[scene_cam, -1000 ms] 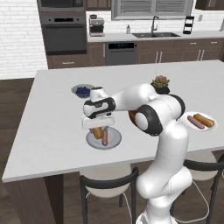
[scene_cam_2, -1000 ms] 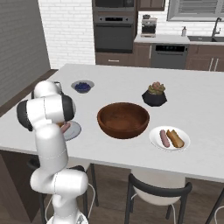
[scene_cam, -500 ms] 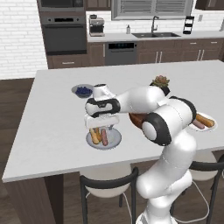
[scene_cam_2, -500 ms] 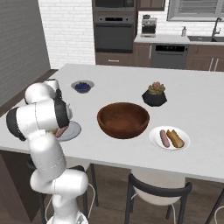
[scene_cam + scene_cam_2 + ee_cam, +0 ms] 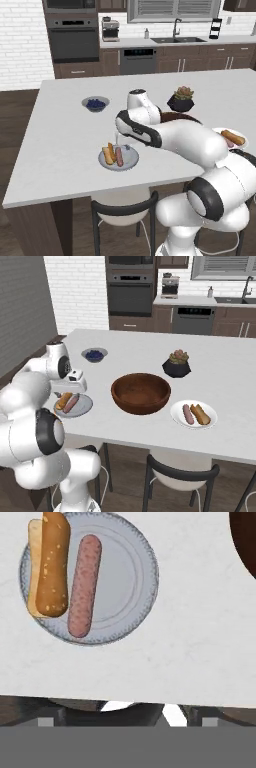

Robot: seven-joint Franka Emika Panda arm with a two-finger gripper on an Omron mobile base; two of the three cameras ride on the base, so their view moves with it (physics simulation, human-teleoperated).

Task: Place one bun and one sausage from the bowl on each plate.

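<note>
Gripper (image 5: 75,376) spread wide, empty, above pale grey-blue round plate (image 5: 130,577). Golden-tan bun (image 5: 50,564) and pinkish-brown sausage (image 5: 84,584) lying side by side on that plate. Second pair already on glossy white plate (image 5: 194,415) beyond reddish-brown wooden bowl (image 5: 141,392). Task judged complete; next, lift clear.

Even, bright rendered light falls on the counter (image 5: 60,145); shadows are soft and faint. All views look slightly blurred, without glare.
</note>
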